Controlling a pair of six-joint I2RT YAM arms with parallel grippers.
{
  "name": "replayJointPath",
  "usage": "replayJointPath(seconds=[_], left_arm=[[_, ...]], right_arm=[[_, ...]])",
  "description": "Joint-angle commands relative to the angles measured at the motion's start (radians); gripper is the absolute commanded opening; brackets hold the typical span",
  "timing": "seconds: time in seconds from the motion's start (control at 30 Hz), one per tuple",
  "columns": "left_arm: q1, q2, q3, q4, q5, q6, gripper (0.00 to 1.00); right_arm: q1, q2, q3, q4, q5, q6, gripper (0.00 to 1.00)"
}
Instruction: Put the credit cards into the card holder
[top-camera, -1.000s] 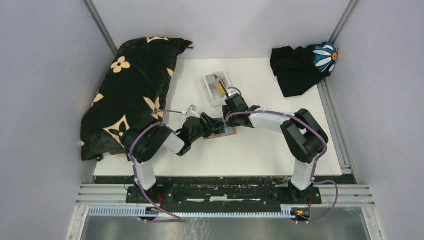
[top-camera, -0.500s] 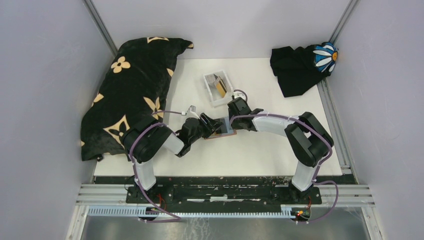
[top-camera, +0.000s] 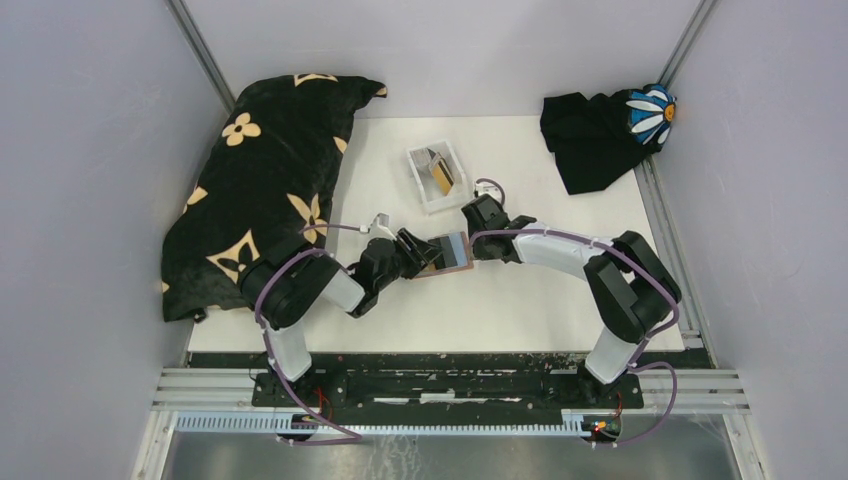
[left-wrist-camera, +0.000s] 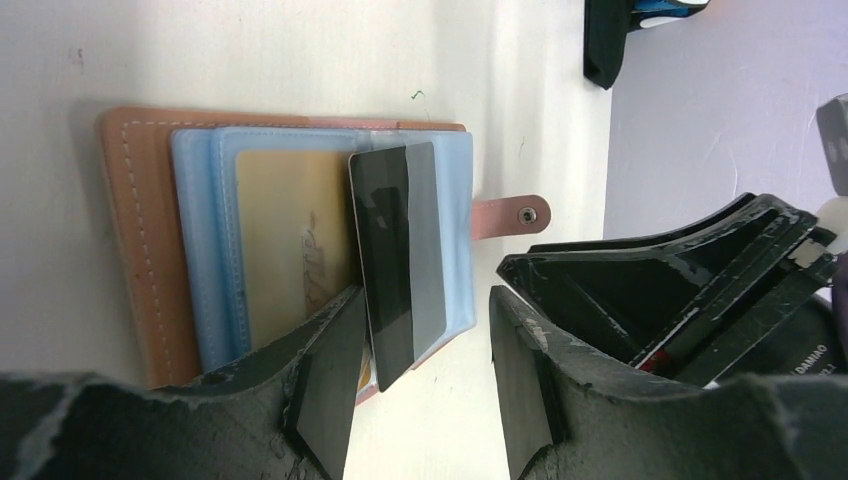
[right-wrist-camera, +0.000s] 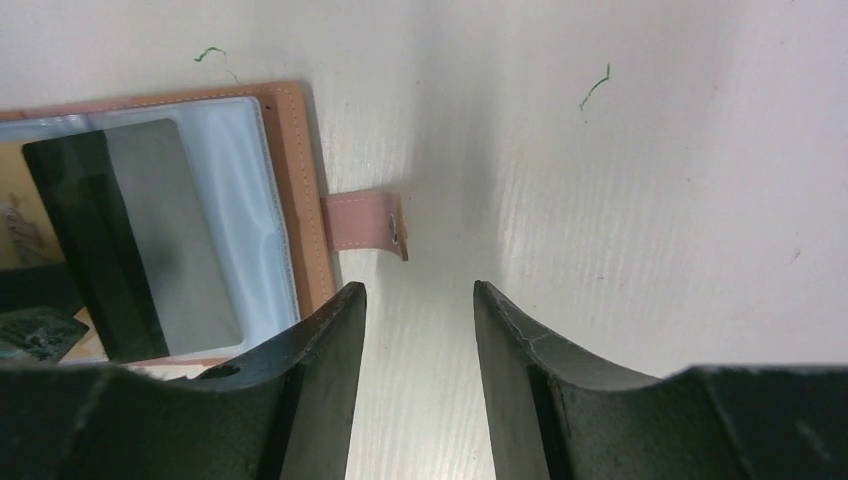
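The card holder (top-camera: 452, 262) lies open on the white table between my two grippers; its tan leather (left-wrist-camera: 130, 230) frames clear sleeves, and its snap strap (right-wrist-camera: 365, 225) points right. A gold card (left-wrist-camera: 280, 240) sits in a sleeve. A dark grey card (left-wrist-camera: 395, 260) lies slanted over the sleeves, its lower end between my left fingers, and it also shows in the right wrist view (right-wrist-camera: 130, 240). My left gripper (left-wrist-camera: 425, 300) is open at the holder's near edge (top-camera: 418, 252). My right gripper (right-wrist-camera: 415, 300) is open and empty over bare table just right of the strap (top-camera: 472, 245).
A small white tray (top-camera: 428, 192) behind the holder holds a gold card (top-camera: 441, 178) and a grey card (top-camera: 430, 160). A black flowered cushion (top-camera: 270, 160) lies at the left, and a black cloth with a daisy (top-camera: 600, 130) at the back right.
My right gripper has drawn back to the right, off the card holder, leaving the dark card lying on the sleeves. My left gripper has stayed at the holder's left side.
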Motion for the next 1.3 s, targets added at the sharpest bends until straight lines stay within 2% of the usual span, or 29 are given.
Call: replayJointPath(seconds=[0.0, 0.17, 0.33, 0.37, 0.47, 0.6, 1.0, 1.27], left_arm=[[0.008, -0.019, -0.046, -0.118, -0.037, 0.058, 0.58], [0.008, -0.024, -0.049, -0.116, -0.033, 0.058, 0.58], [0.009, -0.035, -0.061, -0.110, -0.038, 0.058, 0.57], [0.009, -0.051, -0.075, -0.112, -0.049, 0.060, 0.56], [0.011, -0.066, -0.089, -0.112, -0.059, 0.066, 0.55], [0.014, -0.083, -0.112, -0.113, -0.073, 0.071, 0.52], [0.023, -0.080, -0.128, -0.104, -0.078, 0.071, 0.39], [0.029, -0.057, -0.125, -0.072, -0.069, 0.064, 0.39]], right_arm=[[0.015, -0.056, 0.057, -0.006, 0.017, -0.016, 0.50], [0.042, -0.031, 0.115, -0.016, 0.003, -0.027, 0.45], [0.075, 0.024, 0.185, -0.022, -0.011, -0.034, 0.30], [0.093, 0.064, 0.239, -0.036, -0.016, -0.042, 0.23], [0.107, 0.103, 0.286, -0.044, -0.029, -0.046, 0.14], [0.125, 0.160, 0.342, -0.055, -0.050, -0.049, 0.08], [0.176, 0.270, 0.454, -0.076, -0.089, -0.051, 0.01], [0.201, 0.316, 0.490, -0.086, -0.130, -0.049, 0.01]])
